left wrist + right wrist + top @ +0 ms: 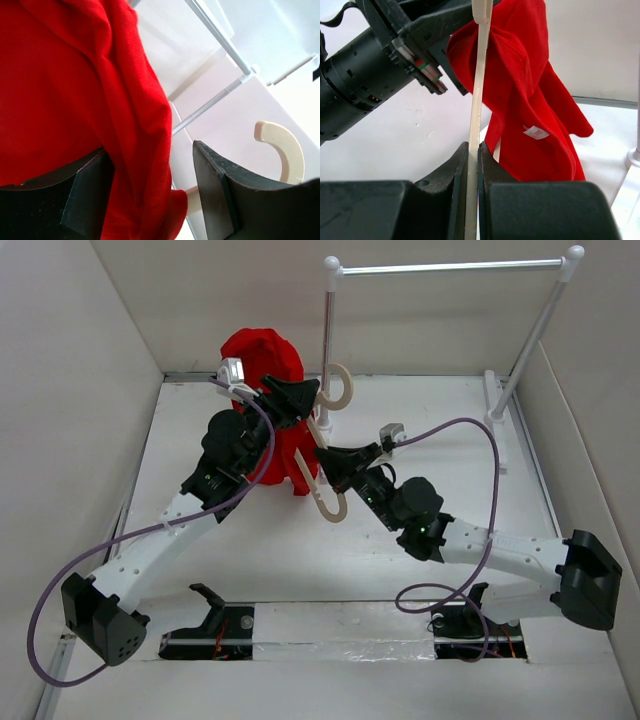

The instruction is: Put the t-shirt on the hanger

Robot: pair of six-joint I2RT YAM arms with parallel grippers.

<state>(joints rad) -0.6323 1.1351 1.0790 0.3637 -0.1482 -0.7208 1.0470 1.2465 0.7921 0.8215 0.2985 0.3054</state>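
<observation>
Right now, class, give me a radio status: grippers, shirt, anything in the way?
Right gripper shut on hanger. Left gripper open, t-shirt between its jaws, bunched, not spread. Rack post close beside hanger.

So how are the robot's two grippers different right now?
The left gripper stands wide open with the red t-shirt hanging between its fingers; the right gripper is clamped shut on the thin beige hanger. The left one is near the hanger's hook, the right one further down its bar. Both are black, two-fingered.
</observation>
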